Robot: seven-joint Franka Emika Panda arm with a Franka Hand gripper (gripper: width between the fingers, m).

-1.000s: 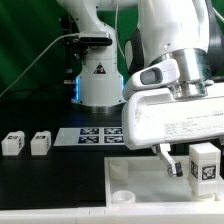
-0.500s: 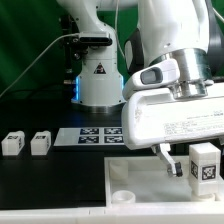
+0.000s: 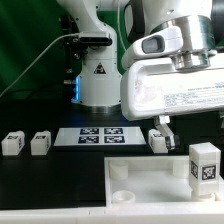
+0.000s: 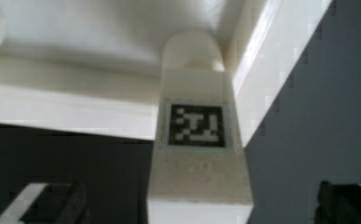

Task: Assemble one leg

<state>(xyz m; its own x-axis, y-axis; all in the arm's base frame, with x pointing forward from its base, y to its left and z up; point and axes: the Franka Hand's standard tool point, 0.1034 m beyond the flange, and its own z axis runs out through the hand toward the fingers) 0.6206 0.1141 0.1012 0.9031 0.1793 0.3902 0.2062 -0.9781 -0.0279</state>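
The leg [image 3: 204,163], a white block with a black-and-white marker tag on its front, stands upright on the white panel [image 3: 150,178], toward the exterior view's right. Just above it the gripper [image 3: 192,126] hangs with its jaws wide apart, holding nothing. The print on its housing is too blurred to read.

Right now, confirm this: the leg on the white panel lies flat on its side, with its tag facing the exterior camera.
Not right. The leg on the white panel stands upright, not flat on its side. Its tag does face the exterior camera. The exterior view shows this.
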